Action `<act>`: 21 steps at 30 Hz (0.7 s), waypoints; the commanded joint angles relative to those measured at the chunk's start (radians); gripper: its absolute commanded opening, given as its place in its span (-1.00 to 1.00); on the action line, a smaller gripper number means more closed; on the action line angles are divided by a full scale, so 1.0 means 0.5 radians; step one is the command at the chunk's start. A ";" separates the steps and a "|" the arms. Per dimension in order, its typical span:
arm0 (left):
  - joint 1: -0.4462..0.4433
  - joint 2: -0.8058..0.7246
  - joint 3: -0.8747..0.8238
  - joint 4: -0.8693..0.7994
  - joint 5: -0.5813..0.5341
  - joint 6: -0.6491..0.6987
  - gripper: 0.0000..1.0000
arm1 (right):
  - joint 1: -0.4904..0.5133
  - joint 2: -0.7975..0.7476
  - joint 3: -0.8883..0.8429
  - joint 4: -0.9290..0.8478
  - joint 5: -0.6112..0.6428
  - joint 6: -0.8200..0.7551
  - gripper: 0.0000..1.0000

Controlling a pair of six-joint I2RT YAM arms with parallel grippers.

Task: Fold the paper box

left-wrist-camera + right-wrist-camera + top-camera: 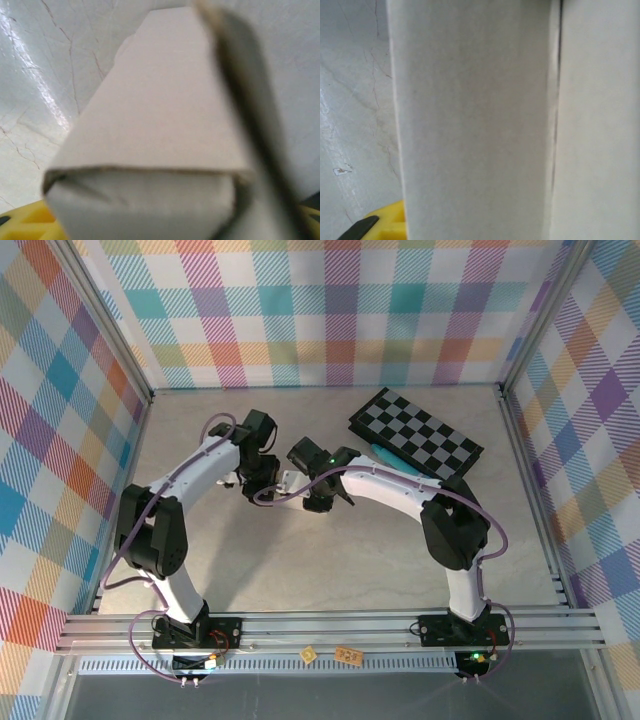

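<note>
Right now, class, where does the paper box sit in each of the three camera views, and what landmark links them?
Top external: paper box small, just left of centre.
Left wrist: paper box close up, centre, blurred.
Right wrist: paper box close up, centre to right edge.
Shared landmark: the pale veined table.

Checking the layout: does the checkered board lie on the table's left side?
No, the checkered board lies at the far right of the table.
</note>
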 commanded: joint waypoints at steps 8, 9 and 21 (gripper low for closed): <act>0.137 -0.218 -0.020 -0.002 0.071 0.223 0.35 | -0.019 0.036 0.001 -0.016 -0.065 0.015 -0.46; 0.155 -0.243 -0.008 -0.010 0.047 0.287 0.35 | -0.028 0.035 0.009 -0.031 -0.096 0.017 -0.46; 0.249 -0.490 0.118 0.064 -0.071 2.859 -0.24 | -0.174 -0.058 -0.054 -0.161 -0.381 -0.079 -0.50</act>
